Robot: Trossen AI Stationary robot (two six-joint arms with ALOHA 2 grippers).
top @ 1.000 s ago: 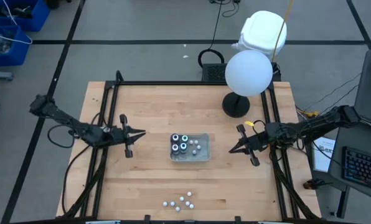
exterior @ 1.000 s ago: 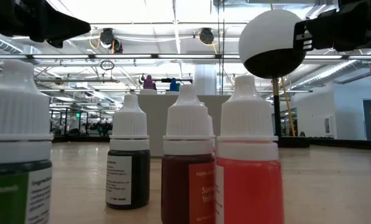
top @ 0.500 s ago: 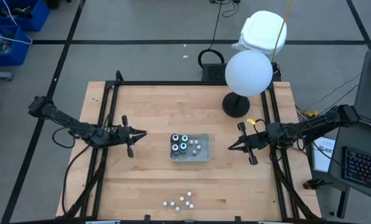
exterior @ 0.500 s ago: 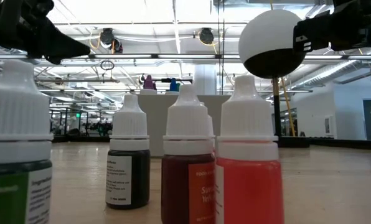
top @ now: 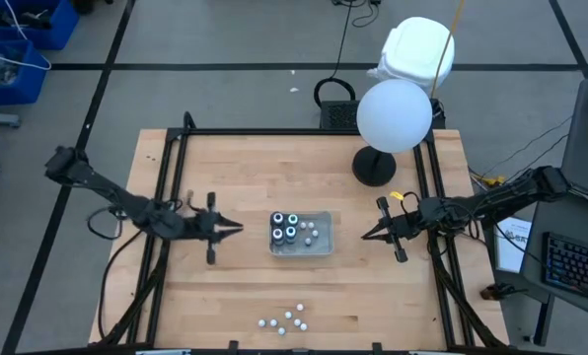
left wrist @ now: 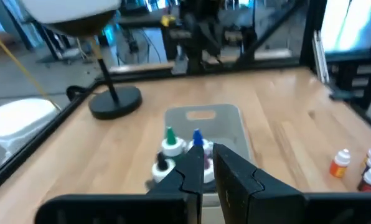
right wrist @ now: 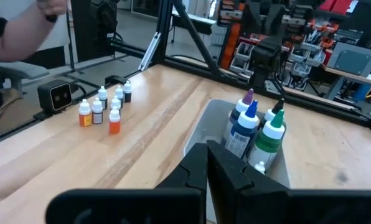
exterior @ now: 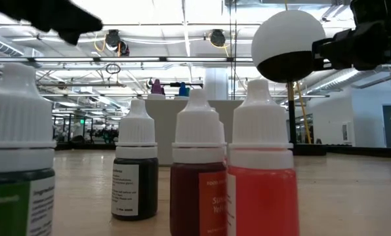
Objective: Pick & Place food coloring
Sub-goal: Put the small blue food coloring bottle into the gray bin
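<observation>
The left arm moves and the right arm waits beside the clear plastic tray, nothing is held

The four dark food coloring bottles with colored caps stand inside the left part of the tray, at the middle of the wooden table; a group of small white-capped dropper bottles stands at the near edge. The left gripper is just left of the tray, jaws nearly together and empty. The right gripper is on the right side, fully closed and empty. I think the risk is that narrow jaws push a bottle over or shift the light tray, because the bottles stand very close
</observation>
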